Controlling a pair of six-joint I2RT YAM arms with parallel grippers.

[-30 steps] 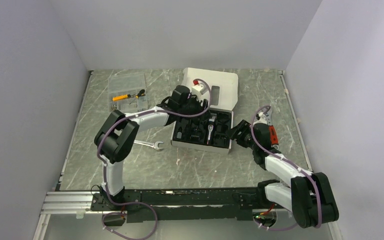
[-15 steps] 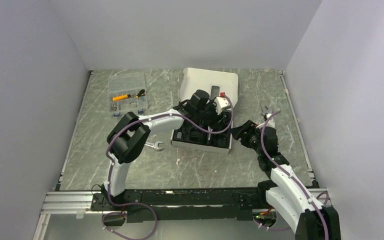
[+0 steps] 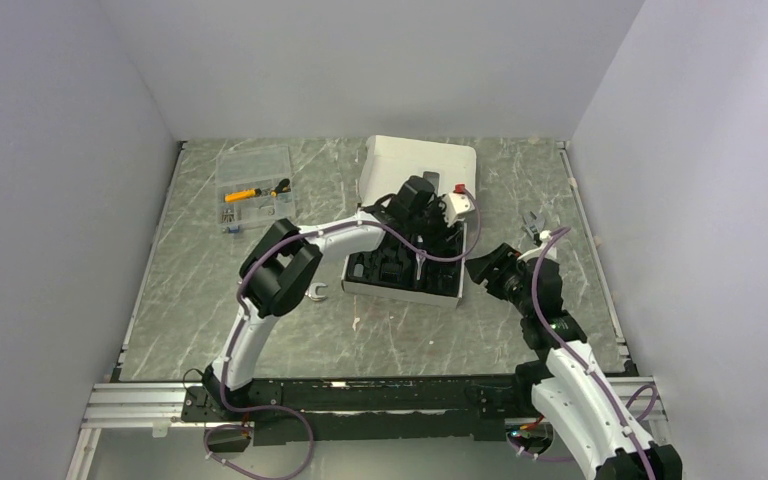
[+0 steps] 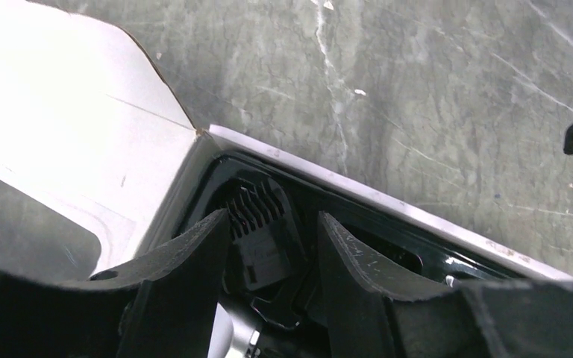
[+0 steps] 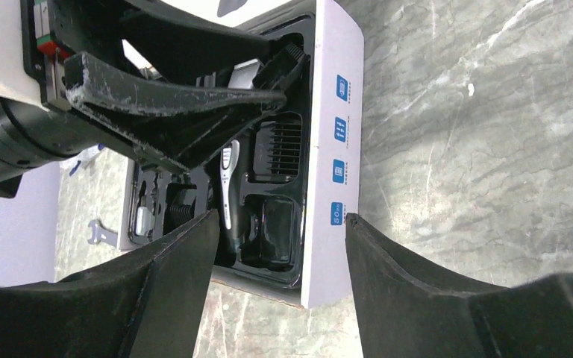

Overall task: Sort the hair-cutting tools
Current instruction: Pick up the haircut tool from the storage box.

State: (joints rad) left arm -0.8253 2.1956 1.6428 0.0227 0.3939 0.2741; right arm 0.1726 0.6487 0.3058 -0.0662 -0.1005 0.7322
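Shifted rightward, left gripper (image 4: 272, 220) straddles comb attachment (image 4: 262, 242), teeth pointing at box (image 4: 388, 201) corner, grip uncertain; right gripper (image 5: 281, 218) gapes.

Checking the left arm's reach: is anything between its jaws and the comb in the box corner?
Nothing visible. The comb lies in the box corner directly between the left jaws, with no other item in that gap.

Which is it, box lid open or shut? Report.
Open: the white lid lies folded back behind the box, baring the clipper inside.
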